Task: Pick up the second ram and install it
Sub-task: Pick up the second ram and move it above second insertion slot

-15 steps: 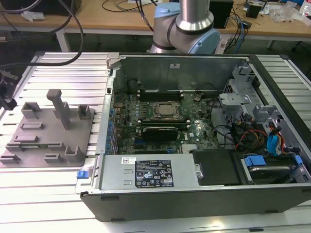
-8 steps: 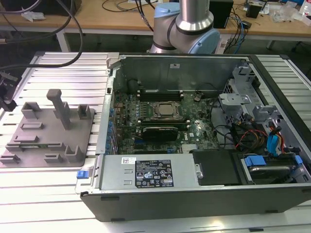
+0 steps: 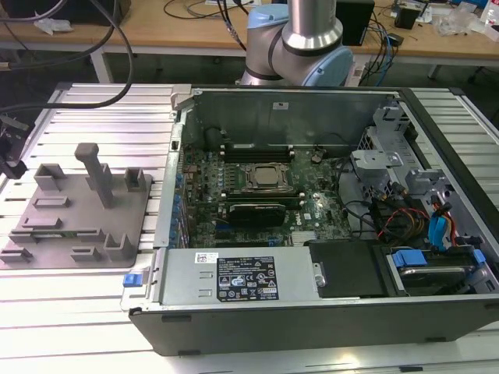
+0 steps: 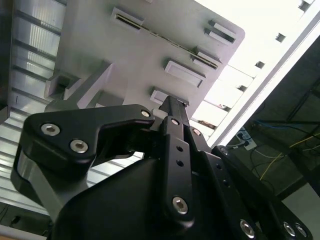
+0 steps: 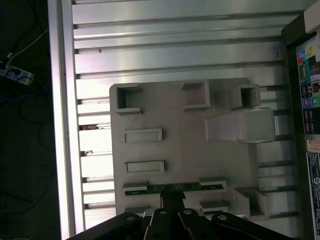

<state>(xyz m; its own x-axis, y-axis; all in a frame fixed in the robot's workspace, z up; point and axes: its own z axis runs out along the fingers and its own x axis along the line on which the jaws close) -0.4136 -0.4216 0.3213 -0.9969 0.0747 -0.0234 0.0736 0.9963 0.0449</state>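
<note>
Now second ram (image 5: 175, 187) in grey tray (image 5: 190, 145); white label (image 3: 248, 279) on power supply (image 3: 187, 274).

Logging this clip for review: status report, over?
Tool over middle of second ram, contact unclear. Ram on edge in grey fixture tray. Nothing seen in the way.

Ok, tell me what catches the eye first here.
The open computer case with its motherboard exposed dominates the exterior view's centre and right. On that view's left a grey tray lies on the ribbed table. In the first wrist view the gripper hangs over the green ram seated in the tray.
</note>
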